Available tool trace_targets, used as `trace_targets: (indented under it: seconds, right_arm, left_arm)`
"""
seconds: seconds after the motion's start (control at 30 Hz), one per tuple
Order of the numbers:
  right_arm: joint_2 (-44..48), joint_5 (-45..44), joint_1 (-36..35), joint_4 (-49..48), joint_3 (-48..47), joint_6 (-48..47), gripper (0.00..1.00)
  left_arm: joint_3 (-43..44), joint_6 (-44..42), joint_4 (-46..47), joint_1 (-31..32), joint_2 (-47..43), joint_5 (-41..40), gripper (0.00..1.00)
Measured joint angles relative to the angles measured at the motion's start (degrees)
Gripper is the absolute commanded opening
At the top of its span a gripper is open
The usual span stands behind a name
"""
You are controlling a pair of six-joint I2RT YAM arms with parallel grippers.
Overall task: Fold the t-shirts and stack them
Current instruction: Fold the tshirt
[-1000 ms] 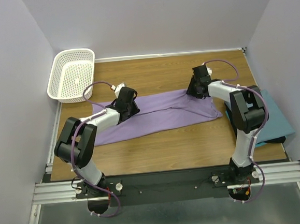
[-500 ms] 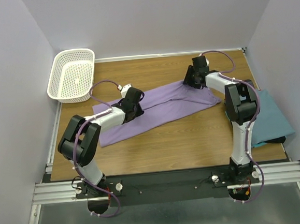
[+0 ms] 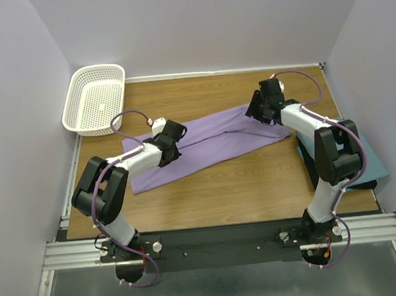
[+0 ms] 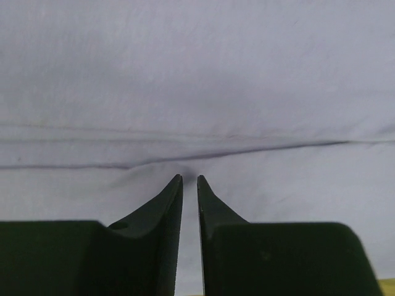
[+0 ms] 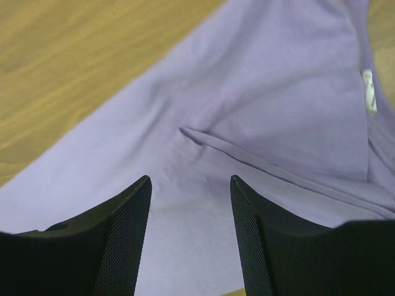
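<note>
On the table, lavender shirt: left fingers nearly closed just over it, right fingers gape above.

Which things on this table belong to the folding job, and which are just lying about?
Job:
lavender t-shirt, spread mid-table
teal t-shirt, at the right edge

Lying about:
white mesh basket, far left corner

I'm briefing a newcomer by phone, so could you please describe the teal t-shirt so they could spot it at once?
Find the wooden table and look at its right edge, just beyond the right arm. The teal t-shirt lies flat there, partly hidden by that arm. It is blue-green, unlike the lavender t-shirt stretched across the table's middle.
</note>
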State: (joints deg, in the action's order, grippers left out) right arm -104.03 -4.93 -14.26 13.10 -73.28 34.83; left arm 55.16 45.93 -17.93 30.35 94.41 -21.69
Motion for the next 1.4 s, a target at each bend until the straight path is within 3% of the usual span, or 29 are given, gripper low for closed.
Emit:
trace_targets:
  seconds: [0.2,0.5,0.67,0.93,1.17,1.4]
  right_arm:
    - [-2.91,-1.14,-0.24,0.46,2.19,1.60,0.54]
    - [-11.08,-0.94,2.47,0.44,-3.91,0.63,0.54]
    - [-17.99,-0.33,4.39,1.16,-13.73,-2.01,0.56]
    - [-34.18,3.06,4.81,6.45,-39.71,-9.22,0.60]
    - [-42.97,4.26,1.29,12.55,-55.54,-15.76,0.69]
    - [-44.48,4.04,-3.41,14.62,-58.84,-20.41,0.88]
  left_arm:
    - [-2.64,-0.02,-1.66,1.22,0.61,0.00,0.09]
    - [-0.42,-0.96,-0.57,7.54,3.06,0.48,0.05]
    - [1.95,-0.90,0.85,13.88,5.18,3.23,0.04]
    - [11.72,-1.92,0.39,21.40,12.41,12.66,0.04]
    - [22.62,-4.15,0.33,24.85,20.26,24.44,0.04]
    - [30.01,-5.27,1.62,25.11,24.39,31.74,0.13]
